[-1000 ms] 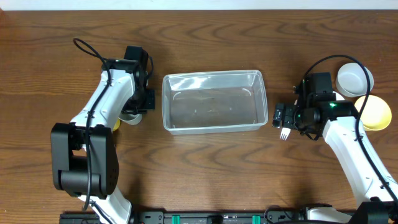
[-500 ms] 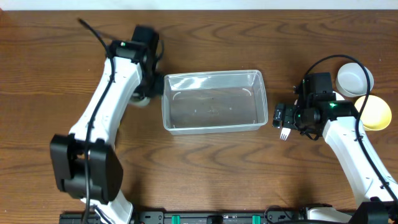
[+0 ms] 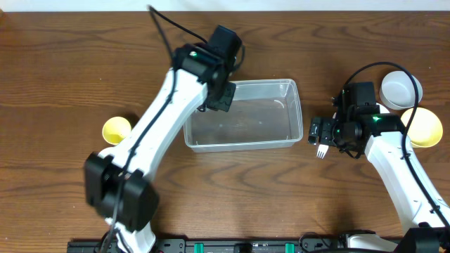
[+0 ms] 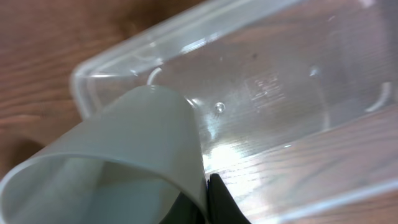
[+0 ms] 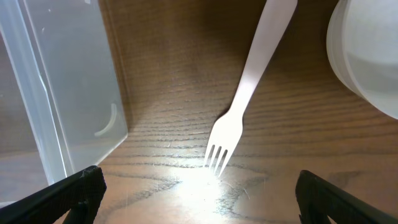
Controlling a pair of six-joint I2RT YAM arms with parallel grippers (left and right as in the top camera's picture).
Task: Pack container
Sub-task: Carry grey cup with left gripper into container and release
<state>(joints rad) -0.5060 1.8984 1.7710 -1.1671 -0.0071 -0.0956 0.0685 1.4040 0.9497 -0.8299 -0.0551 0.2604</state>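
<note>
The brown wood-grain counter (image 3: 56, 56) carries the container (image 3: 253, 121) at its centre, a clear, smooth rectangular tub with rounded corners. Over its far left corner the left gripper (image 3: 219, 97) pinches a pale grey translucent cup (image 4: 130, 143). The right gripper (image 3: 318, 131), spread, hovers above a flat white plastic fork (image 5: 249, 93) just right of the tub.

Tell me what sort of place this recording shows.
Probably a robot lab bench staged for packing tableware: white robot arms over a wood-grain table, a clear plastic container, a white plastic fork.
</note>
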